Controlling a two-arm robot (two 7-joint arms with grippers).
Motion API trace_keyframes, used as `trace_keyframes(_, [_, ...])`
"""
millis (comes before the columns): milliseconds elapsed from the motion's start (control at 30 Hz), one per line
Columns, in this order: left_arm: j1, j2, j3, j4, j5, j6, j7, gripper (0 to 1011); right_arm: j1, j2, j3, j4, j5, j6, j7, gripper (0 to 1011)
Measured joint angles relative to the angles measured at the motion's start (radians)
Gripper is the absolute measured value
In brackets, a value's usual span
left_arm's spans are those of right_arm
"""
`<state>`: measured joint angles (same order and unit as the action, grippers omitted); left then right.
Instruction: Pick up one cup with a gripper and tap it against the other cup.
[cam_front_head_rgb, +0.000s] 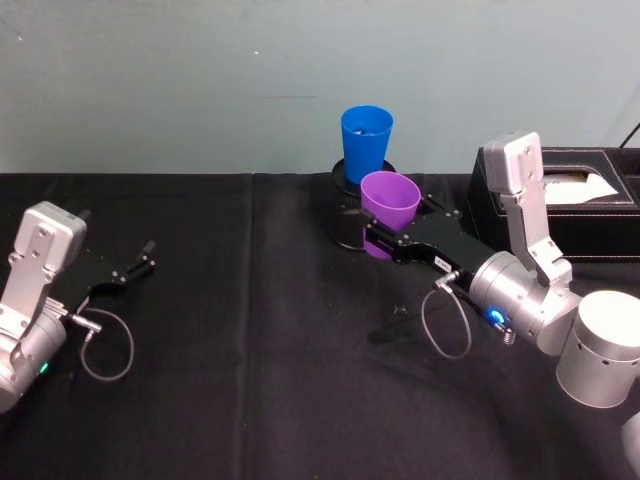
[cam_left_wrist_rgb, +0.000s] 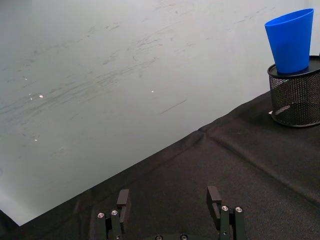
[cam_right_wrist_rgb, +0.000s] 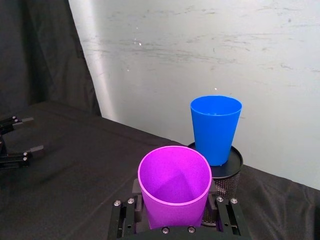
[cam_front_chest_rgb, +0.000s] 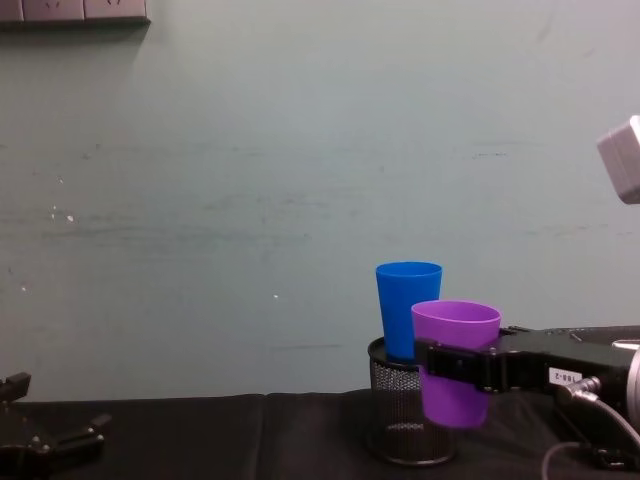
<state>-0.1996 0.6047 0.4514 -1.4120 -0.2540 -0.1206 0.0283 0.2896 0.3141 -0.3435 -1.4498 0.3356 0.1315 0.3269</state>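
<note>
purple cup (cam_front_head_rgb: 390, 205) sits clamped in the right pincer (cam_front_head_rgb: 400, 228), whose two fingers close on the cup's lower wall from either side while the cup stays upright, mouth up. in the chest view its base hangs above the black worktop (cam_front_head_rgb: 250, 380), so the pick-up part of the job looks done. the blue cup (cam_front_head_rgb: 366, 140) stands upright on top of a black mesh pen holder (cam_left_wrist_rgb: 295, 97) at the back of the worktop, near the wall, and so sits higher than the held cup. the purple cup is just in front of that holder, its rim about level with the blue cup's middle. in the right wrist view a narrow gap seems to separate the two cups, though whether the purple one brushes the holder cannot be told. what is left, by my reading, is the tap itself: a slight lift and a short push forward to bring wall against wall. the left pincer (cam_front_head_rgb: 147, 257) lies parked at the left side of the worktop, fingers spread and holding nothing.
</note>
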Motion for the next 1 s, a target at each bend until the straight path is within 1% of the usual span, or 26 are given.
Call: trace_keyframes(1000, [0.000,0.000,0.000,0.000,0.000,0.000,0.000,1000,0.000,0.000,0.000,0.000,0.000,0.000,0.000,723])
